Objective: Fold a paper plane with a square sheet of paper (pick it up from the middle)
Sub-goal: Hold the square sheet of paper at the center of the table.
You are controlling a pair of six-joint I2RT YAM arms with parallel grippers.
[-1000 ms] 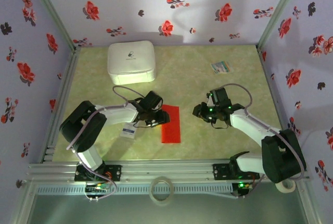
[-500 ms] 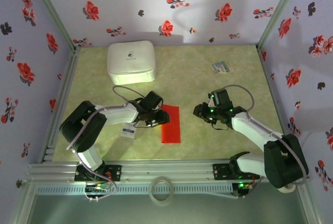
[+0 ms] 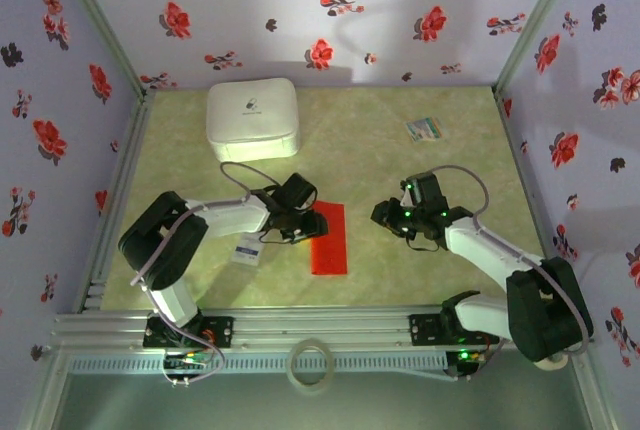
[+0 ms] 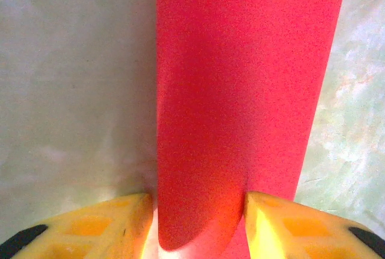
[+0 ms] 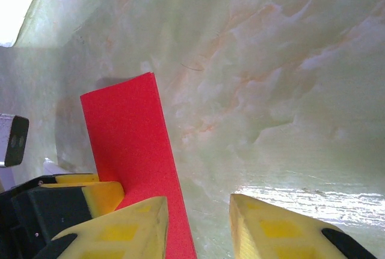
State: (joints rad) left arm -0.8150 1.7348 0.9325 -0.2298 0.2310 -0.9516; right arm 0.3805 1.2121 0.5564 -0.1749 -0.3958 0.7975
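White box [image 3: 252, 117], far left on the pale green marbled table [image 3: 400, 165]. A small white packet [image 3: 246, 251] lies nearer, just on the near side of my left forearm.

My left gripper [image 3: 311, 225] reaches rightward and sits over the left edge of the sheet of paper [image 3: 329, 242], toward its far end. The sheet is bright red and lies near the middle of the table as a narrow rectangle, long sides running near to far. Seen from the left wrist, the two yellow fingers [image 4: 96, 229] stand partly apart, one at each side of a part of the red paper that bulges up between them. The right finger meets the red; the left is just beside it. Whether they pinch the paper or merely straddle it, I cannot tell.

Right of the sheet and apart from it hangs my right gripper [image 3: 392, 218], pointing left toward the paper. Seen from the right wrist, its yellow fingers [image 5: 120, 232] are moderately apart, with bare table between them and nothing held. The red strip runs past the left finger, and a yellow tip of my left gripper shows at the strip's edge.

Multicoloured card [image 3: 424, 129], far right, well apart from both grippers.
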